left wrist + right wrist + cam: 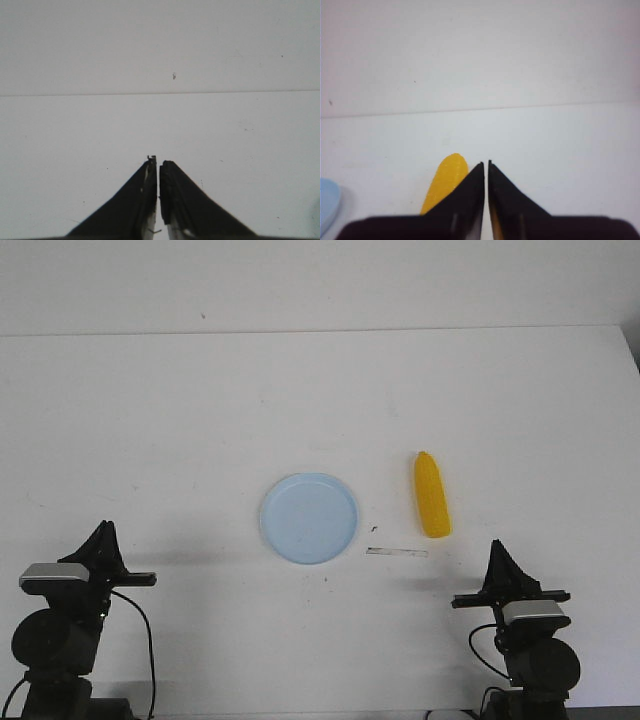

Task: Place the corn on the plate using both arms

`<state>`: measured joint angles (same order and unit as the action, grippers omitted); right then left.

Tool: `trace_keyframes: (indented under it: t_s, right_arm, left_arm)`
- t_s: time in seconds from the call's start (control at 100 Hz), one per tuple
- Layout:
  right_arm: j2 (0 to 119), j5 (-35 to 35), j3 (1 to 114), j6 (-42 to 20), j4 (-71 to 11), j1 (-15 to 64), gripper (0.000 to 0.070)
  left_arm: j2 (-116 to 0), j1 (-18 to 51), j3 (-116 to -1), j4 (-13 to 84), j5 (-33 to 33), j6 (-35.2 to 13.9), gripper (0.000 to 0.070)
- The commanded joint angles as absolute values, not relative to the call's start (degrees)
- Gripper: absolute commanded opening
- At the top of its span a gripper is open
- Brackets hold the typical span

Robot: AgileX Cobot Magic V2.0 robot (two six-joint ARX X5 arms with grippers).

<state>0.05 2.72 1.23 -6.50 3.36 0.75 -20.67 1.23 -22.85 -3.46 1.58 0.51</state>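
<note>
The corn point(432, 495) is a smooth, glossy yellow cob lying flat on the matte white table point(200, 420), its rounded narrow tip pointing away from the robot and its blunt thick end nearer. It sits just ahead of the right gripper point(498, 545) and slightly toward the robot's left of it, apart from the fingertips. In the right wrist view the cob point(445, 182) runs partly behind the black wedge-shaped fingers point(470, 192), which are pressed together with only a hairline seam between them and pinch nothing.

The plate point(309, 518) is a round, shallow, pale blue plastic disc with a thin raised rim. It lies between the two arms, ahead of both, beside the corn on its left and not touching it. A sliver of its edge point(327, 202) shows in the right wrist view.

The left gripper point(103, 528) is well apart from the plate, off to its left and nearer the robot. Its tapered black fingers point(142, 200) are likewise closed against each other over bare tabletop.

A thin strip of clear tape point(396, 552) lies flat between plate and right gripper.
</note>
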Motion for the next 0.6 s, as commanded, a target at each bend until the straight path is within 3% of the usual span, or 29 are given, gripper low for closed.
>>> trace_keyframes:
  t_s: [0.0, 0.22, 0.59]
  right_arm:
    - [0.38, 1.98, 4.16, -7.44, 2.96, 0.84, 0.0006]
    - [7.40, -4.75, 17.15, -3.99, -9.82, 0.84, 0.0005]
    - [36.49, 2.04, 34.74, -4.29, -13.58, 3.22, 0.0005]
  left_arm:
    - [-20.75, 1.13, -23.16, -4.38, 1.72, 0.84, 0.0001]
    - [-20.75, 1.13, -23.16, -4.36, 1.72, 0.84, 0.0001]
    - [-20.75, 1.13, -23.16, -4.36, 1.72, 0.84, 0.0001]
